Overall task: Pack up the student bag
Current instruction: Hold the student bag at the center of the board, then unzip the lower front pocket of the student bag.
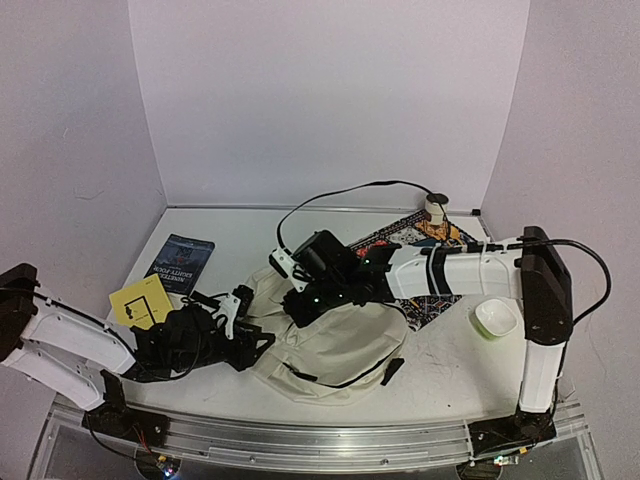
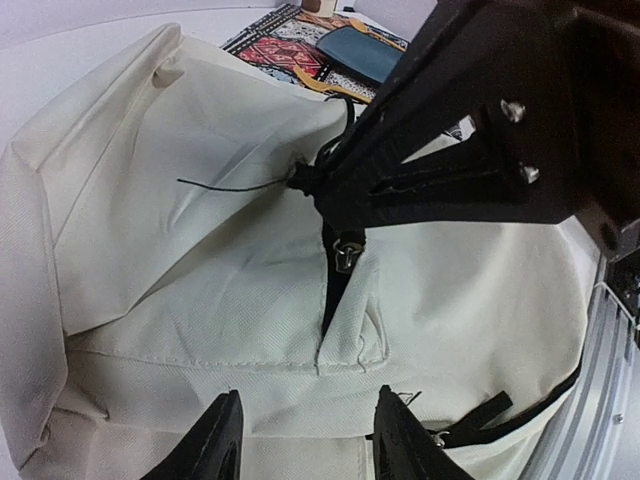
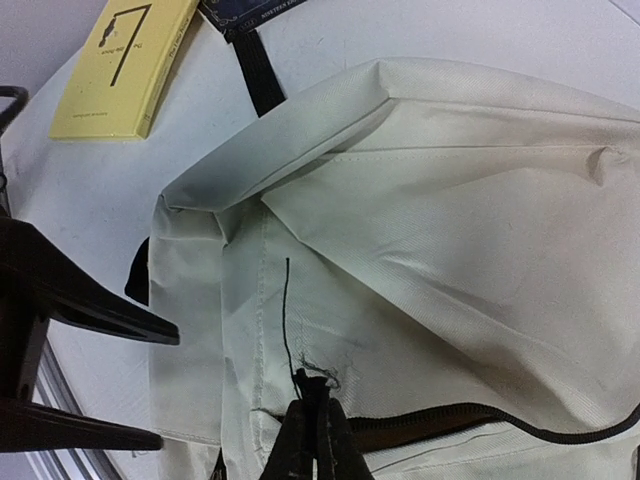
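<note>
Black zip cord [image 3: 287, 320] of student bag [image 1: 340, 345] in shut right hand [image 3: 315, 395]; left hand [image 2: 308, 400] half-open above fabric.

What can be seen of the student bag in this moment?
The student bag is a cream, soft woven-fabric backpack lying slumped and creased on the white table, with black zipper lines and black strap ends. The shut right end effector pinches it by the zipper's end; the open left end effector hangs over its left edge.

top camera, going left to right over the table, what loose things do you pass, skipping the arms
yellow book → blue book → student bag → patterned mat → small cup → green-rimmed bowl
</note>
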Action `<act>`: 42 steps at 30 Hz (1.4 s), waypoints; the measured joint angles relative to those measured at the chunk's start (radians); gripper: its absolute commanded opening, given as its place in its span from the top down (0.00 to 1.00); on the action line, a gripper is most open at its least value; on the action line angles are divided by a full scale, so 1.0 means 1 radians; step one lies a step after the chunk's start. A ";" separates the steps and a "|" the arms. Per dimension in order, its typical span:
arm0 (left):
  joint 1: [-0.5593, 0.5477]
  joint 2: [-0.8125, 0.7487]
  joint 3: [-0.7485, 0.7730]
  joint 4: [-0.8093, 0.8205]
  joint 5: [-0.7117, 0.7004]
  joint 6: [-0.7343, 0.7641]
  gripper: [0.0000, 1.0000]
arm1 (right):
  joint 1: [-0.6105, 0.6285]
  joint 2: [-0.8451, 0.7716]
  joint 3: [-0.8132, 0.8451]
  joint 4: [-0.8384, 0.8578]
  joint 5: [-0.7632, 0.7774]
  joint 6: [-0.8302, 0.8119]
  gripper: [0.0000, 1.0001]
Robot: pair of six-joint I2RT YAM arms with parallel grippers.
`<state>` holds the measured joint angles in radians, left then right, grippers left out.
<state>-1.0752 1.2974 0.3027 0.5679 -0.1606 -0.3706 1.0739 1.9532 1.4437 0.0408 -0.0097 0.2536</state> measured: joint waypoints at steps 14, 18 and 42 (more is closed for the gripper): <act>0.000 0.220 0.081 0.193 0.012 0.201 0.50 | 0.000 -0.003 0.000 0.005 -0.021 0.013 1.00; 0.000 0.300 0.106 0.240 0.018 0.214 0.58 | 0.000 -0.003 0.000 0.005 -0.024 0.014 1.00; -0.002 0.236 0.043 0.281 0.009 0.079 1.00 | -0.005 -0.093 -0.081 0.015 0.111 0.005 1.00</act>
<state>-1.0773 1.5336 0.3452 0.8491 -0.1513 -0.2914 1.0692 1.8598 1.3624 0.0557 0.1014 0.2584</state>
